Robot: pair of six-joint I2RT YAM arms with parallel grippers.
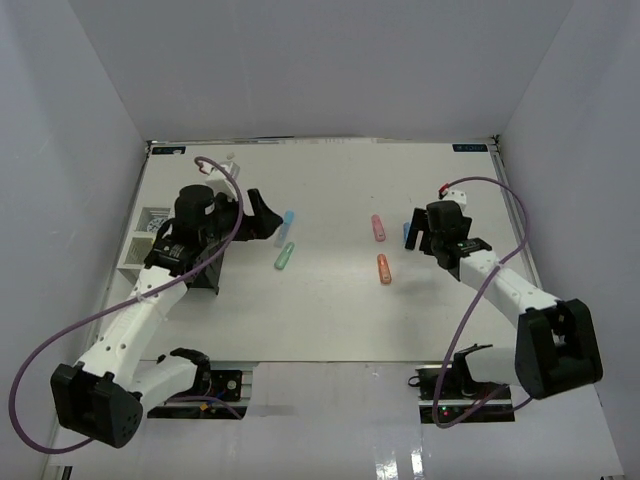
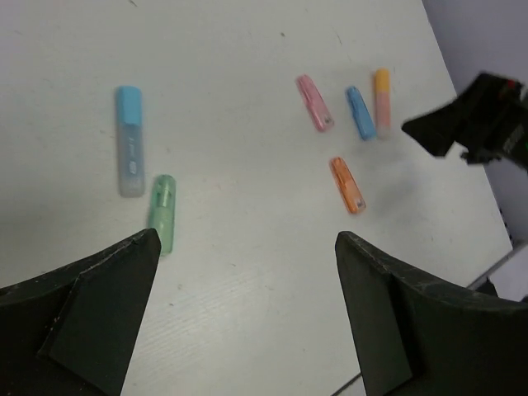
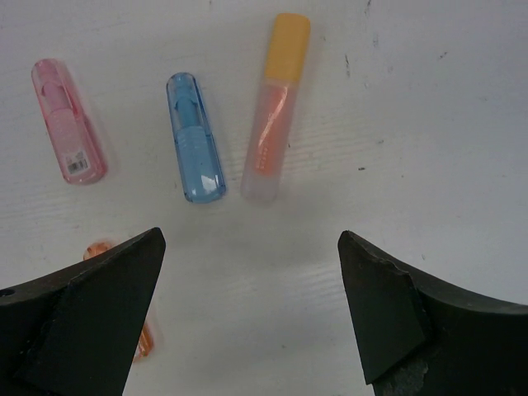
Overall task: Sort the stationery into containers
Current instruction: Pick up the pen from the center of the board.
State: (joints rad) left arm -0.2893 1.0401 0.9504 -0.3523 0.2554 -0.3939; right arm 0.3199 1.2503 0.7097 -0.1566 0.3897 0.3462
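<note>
While both pairs of jaws stand open, the right pair hangs over the blue marker (image 3: 195, 136) toward the counter's (image 1: 330, 310) right edge, likely for pickup.

The two left fingers (image 2: 91, 322) rise from the bottom corners, dark and wedge-shaped, spread wide with bare white counter (image 2: 247, 330) showing between them. Just beyond the tip of the left-hand finger lies a green marker (image 2: 162, 213), its near end close to that fingertip. A little farther out on the same side is a clear marker with a light blue cap (image 2: 129, 142). Beyond the right-hand finger lies an orange marker (image 2: 347, 185). Farther out on that side sit a pink marker (image 2: 314, 103), a blue marker (image 2: 360, 112) and a yellow-capped marker (image 2: 381, 101), side by side. The right arm's black end (image 2: 474, 124) shows at the far right.
</note>
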